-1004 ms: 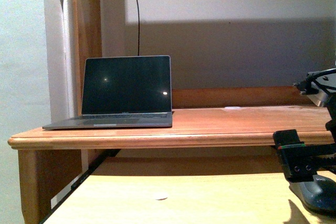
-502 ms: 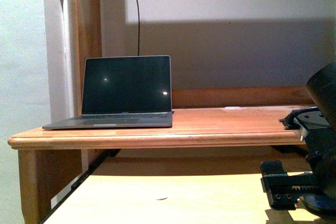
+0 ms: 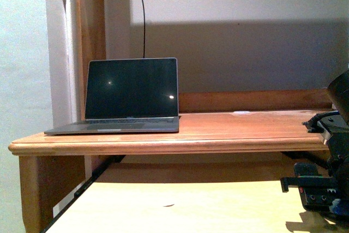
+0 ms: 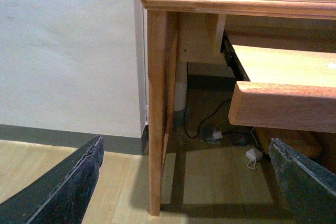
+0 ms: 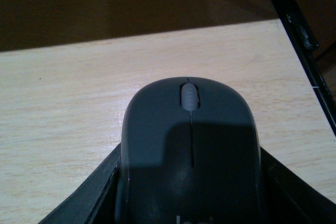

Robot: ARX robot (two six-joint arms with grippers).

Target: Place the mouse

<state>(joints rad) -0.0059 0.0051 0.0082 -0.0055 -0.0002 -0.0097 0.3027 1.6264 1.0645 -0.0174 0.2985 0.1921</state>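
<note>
The dark grey mouse (image 5: 189,156) fills the right wrist view, its scroll wheel pointing away. My right gripper (image 5: 189,195) is shut on it, one black finger (image 5: 89,198) against each side. Just under it lies the pale pull-out shelf (image 5: 63,87). In the front view the right gripper (image 3: 319,196) hangs low over that shelf (image 3: 191,205) at the far right, and the mouse is mostly hidden behind it. My left gripper (image 4: 184,182) is open and holds nothing. It is off to the desk's left side, low and facing the desk leg (image 4: 157,129).
An open laptop (image 3: 131,94) with a dark screen stands on the left of the upper desk top (image 3: 245,129). A black slide rail (image 5: 299,30) runs along the shelf's edge. Cables and a white adapter (image 4: 253,156) lie on the floor under the desk.
My right gripper has dropped lower towards the shelf with the mouse, moved left and then back right. The mouse now shows less in the front view.
</note>
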